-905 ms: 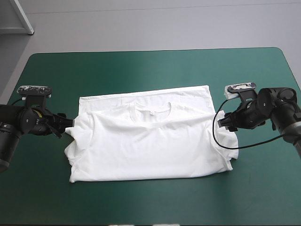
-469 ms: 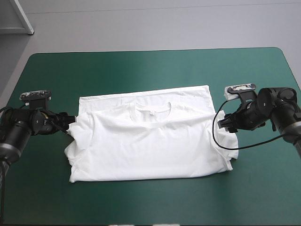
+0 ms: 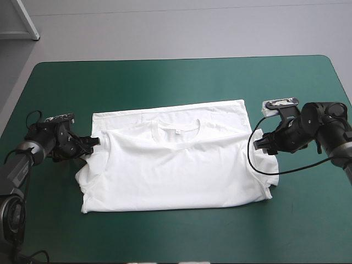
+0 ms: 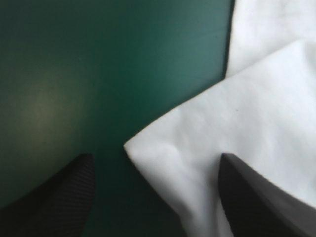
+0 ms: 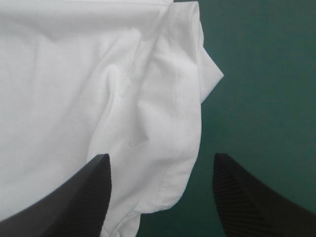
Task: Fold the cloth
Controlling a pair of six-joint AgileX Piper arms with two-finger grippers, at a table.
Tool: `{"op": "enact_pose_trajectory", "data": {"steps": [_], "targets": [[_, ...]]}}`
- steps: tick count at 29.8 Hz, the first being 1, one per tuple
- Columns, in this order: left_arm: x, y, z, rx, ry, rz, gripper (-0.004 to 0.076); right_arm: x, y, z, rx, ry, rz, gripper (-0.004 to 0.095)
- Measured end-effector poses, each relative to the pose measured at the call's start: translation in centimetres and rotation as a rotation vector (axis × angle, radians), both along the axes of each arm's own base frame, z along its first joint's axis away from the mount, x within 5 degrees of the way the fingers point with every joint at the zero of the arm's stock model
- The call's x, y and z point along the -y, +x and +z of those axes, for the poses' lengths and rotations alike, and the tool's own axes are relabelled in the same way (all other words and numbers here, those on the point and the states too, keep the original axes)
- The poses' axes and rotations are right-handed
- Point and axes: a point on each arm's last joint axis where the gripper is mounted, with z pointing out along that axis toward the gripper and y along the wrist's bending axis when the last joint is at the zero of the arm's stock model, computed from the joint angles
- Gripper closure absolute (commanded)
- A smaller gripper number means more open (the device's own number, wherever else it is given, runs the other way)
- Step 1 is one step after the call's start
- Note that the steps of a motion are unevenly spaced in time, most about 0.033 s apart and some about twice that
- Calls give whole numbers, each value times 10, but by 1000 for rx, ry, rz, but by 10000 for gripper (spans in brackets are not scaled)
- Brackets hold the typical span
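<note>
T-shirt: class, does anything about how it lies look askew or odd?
Slightly. The T-shirt lies flat, but its layers do not line up: a strip of the lower layer shows along the far edge, and the sleeve by the right gripper is rumpled. No damage shows.

Left gripper [image 3: 92,142]: low, fingers apart, at the left sleeve of the T-shirt [image 3: 176,165]. Right gripper [image 3: 264,144]: hovering, fingers apart, at its right sleeve. Both arms reach inward.

right claw [image 5: 160,197]: fingers apart | T-shirt [image 5: 74,89] hem between | teal-green cover [image 5: 266,74]
</note>
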Motion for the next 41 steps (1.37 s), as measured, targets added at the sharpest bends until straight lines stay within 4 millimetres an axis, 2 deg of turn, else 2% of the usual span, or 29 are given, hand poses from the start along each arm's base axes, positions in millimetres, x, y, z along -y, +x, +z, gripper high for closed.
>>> {"op": "enact_pose_trajectory", "data": {"steps": [3,5,8,13,21,29,33,36,41], "targets": [[0,2,-5,-15,-4,3,227,0,0,0,-1,2,0,347],[0,2,-5,-22,-4,3,289,0,0,0,-1,3,0,347],[0,1,-5,-35,-4,-4,437,0,0,0,-2,4,0,347],[1,-1,-6,-57,-5,-19,736,-1,0,0,-2,9,0,347],[1,-4,0,-44,2,-27,732,-3,-2,0,-19,32,10,347],[1,-16,46,161,25,-30,732,-4,-2,0,-21,43,19,347],[4,-20,54,195,-5,-15,732,-4,-2,0,-20,44,21,347],[17,-20,55,199,-33,-63,732,-4,-2,0,-20,44,22,347],[61,-21,56,217,-84,-220,732,-5,-1,0,-8,47,21,347]]}}
